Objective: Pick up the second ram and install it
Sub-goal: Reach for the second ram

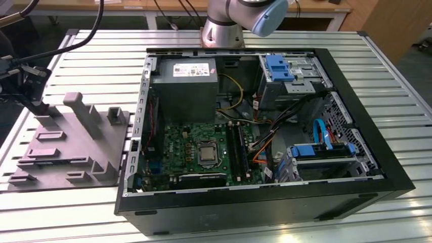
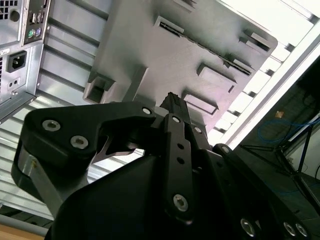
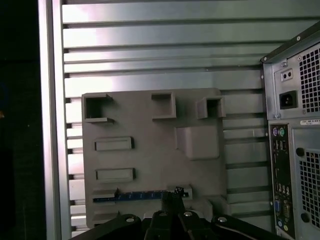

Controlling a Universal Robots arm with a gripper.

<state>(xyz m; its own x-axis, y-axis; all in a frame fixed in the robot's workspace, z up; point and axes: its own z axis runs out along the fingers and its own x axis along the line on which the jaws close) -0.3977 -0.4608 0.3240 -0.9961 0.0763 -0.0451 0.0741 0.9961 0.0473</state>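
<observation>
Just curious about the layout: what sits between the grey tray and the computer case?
Nothing but bare slatted table separates tray from case, seen in the first wrist view.

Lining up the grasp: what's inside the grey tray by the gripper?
The second ram sits edge-up in one slot of the grey tray. The gripper covers part of it near one end.

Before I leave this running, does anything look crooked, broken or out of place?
Nothing stands out. The second ram sits straight in its slot on the grey fixture, with the gripper well above it; the open computer case looks intact.
</observation>
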